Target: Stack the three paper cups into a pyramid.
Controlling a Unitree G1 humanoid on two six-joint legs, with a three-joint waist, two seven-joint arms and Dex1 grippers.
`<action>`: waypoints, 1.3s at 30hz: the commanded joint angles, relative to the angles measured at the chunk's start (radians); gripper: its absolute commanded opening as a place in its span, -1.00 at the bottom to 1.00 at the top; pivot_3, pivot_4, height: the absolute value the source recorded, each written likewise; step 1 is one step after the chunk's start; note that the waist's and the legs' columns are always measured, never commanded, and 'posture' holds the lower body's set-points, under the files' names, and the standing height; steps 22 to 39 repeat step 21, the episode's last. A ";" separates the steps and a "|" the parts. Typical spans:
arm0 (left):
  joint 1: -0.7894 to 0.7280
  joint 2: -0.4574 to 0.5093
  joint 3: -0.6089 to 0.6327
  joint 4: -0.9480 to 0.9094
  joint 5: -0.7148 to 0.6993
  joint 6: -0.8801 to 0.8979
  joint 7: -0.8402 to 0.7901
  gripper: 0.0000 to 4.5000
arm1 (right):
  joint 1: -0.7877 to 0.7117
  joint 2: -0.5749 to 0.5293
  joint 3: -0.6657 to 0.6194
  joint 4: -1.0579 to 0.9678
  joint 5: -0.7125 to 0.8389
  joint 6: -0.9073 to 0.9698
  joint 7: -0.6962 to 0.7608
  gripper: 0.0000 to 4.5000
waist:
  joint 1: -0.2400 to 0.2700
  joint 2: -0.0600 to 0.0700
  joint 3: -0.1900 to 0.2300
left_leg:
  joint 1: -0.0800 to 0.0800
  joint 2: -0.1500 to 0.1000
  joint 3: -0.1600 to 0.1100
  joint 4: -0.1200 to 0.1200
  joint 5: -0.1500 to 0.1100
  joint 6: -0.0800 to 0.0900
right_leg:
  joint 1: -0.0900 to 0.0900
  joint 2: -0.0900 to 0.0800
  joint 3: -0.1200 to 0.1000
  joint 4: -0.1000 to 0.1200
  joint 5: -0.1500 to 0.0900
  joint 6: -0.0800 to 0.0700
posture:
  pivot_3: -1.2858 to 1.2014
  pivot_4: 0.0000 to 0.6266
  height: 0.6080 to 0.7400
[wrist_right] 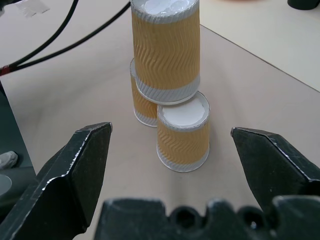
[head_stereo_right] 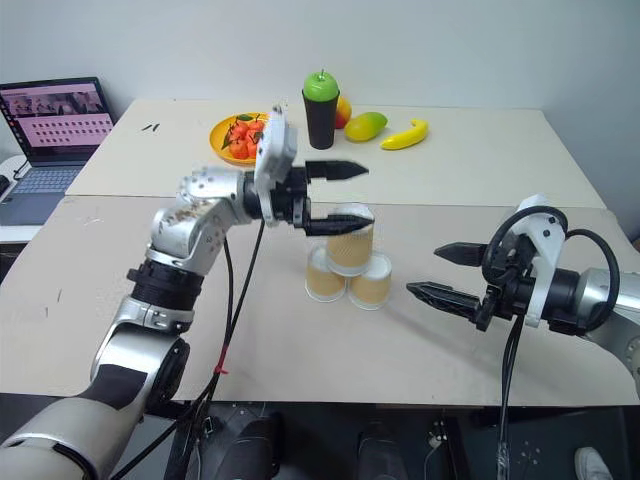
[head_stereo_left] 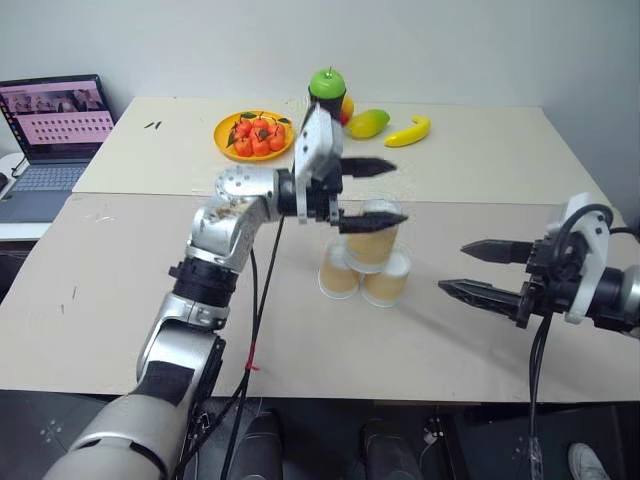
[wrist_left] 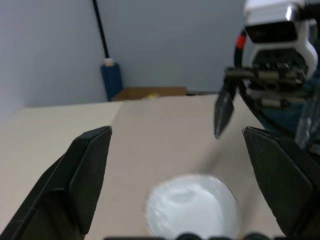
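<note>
Because the top cup now rests upside down on the two lower cups on the table, the left claw hangs spread clear of it, and the right claw waits spread nearby.

An office or lab: plain tables, bare wall, open laptop.

Paired head views high over the table; both wrist views close on the pyramid.
</note>
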State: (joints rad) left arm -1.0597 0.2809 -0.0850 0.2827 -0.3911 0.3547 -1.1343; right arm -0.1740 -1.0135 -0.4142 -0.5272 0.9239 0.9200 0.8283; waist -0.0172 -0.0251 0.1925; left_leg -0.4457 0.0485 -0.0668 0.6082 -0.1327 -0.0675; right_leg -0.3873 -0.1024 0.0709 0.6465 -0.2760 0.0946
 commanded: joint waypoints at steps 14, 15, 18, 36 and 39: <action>0.421 0.369 0.169 -0.509 -0.026 0.280 0.197 0.99 | -0.025 -0.047 0.069 0.174 -0.269 -0.214 0.078 1.00 | -0.020 0.000 0.000 | 0.000 0.000 0.000 0.000 0.000 0.000 | 0.000 0.000 0.000 0.001 0.000 0.000 | 0.03 -0.52 0.93; 0.463 0.380 0.166 -0.529 -0.016 0.267 0.204 0.99 | -0.022 -0.048 0.081 0.186 -0.285 -0.225 0.088 1.00 | -0.020 0.000 0.000 | 0.001 0.000 0.000 0.000 0.000 0.000 | 0.000 0.000 0.000 0.001 0.000 0.000 | 0.03 -0.52 0.93; 0.532 0.403 0.154 -0.559 0.001 0.228 0.202 0.99 | -0.019 -0.043 0.114 0.217 -0.319 -0.250 0.111 1.00 | -0.016 0.000 0.000 | 0.001 0.001 0.000 0.000 0.000 0.000 | 0.000 0.000 0.000 0.001 0.000 0.000 | 0.03 -0.52 0.93; 0.573 0.414 0.146 -0.557 0.045 0.167 0.227 0.99 | -0.037 -0.033 0.147 0.248 -0.346 -0.273 0.125 1.00 | -0.011 0.000 0.000 | 0.001 0.001 0.000 0.001 0.000 0.000 | 0.000 0.000 0.000 0.001 0.000 0.000 | 0.03 -0.52 0.93; 0.573 0.414 0.146 -0.557 0.045 0.167 0.227 0.99 | -0.037 -0.033 0.147 0.248 -0.346 -0.273 0.125 1.00 | -0.011 0.000 0.000 | 0.001 0.001 0.000 0.001 0.000 0.000 | 0.000 0.000 0.000 0.001 0.000 0.000 | 0.03 -0.52 0.93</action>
